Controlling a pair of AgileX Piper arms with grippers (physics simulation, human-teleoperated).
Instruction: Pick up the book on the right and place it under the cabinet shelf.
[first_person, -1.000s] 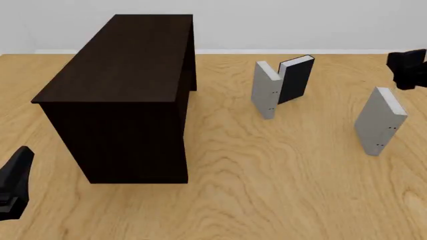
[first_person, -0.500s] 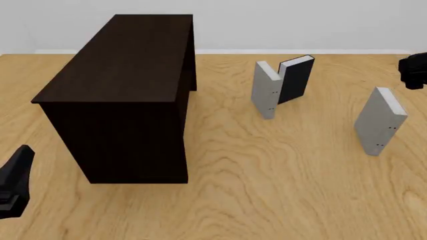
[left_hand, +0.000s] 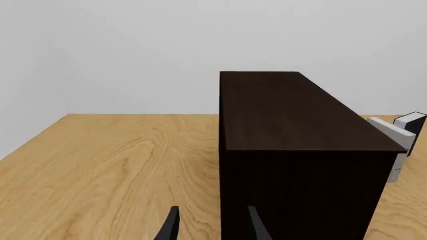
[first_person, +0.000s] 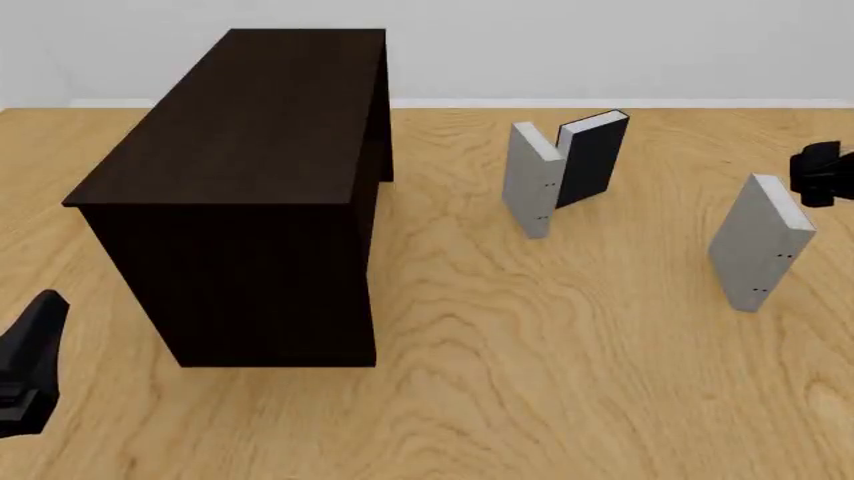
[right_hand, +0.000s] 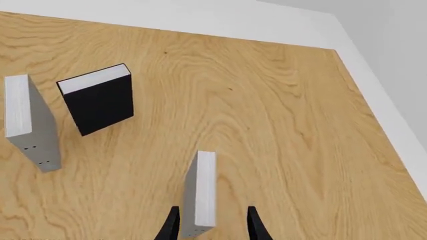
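Observation:
The book on the right (first_person: 761, 240) is thin and light grey, standing upright on the table at the right side. In the right wrist view this book (right_hand: 201, 195) appears edge-on, its near end lying between my two dark fingers. My right gripper (first_person: 817, 178) hovers open just above and behind it, partly cut off by the front view's right edge; in its own view the right gripper (right_hand: 210, 227) holds nothing. The cabinet shelf (first_person: 254, 190), a big dark brown box, fills the left. My left gripper (first_person: 40, 320) waits open at the near left, beside the cabinet shelf (left_hand: 300, 150).
A second grey book (first_person: 531, 180) stands beside a black book with white pages (first_person: 590, 158) at the middle back; both also show in the right wrist view, grey book (right_hand: 30, 122) and black book (right_hand: 99, 99). The table's right edge (right_hand: 373, 125) runs close by.
My right gripper has come down and nearer, closing in on the top of the right book. The left arm, books and cabinet have not moved.

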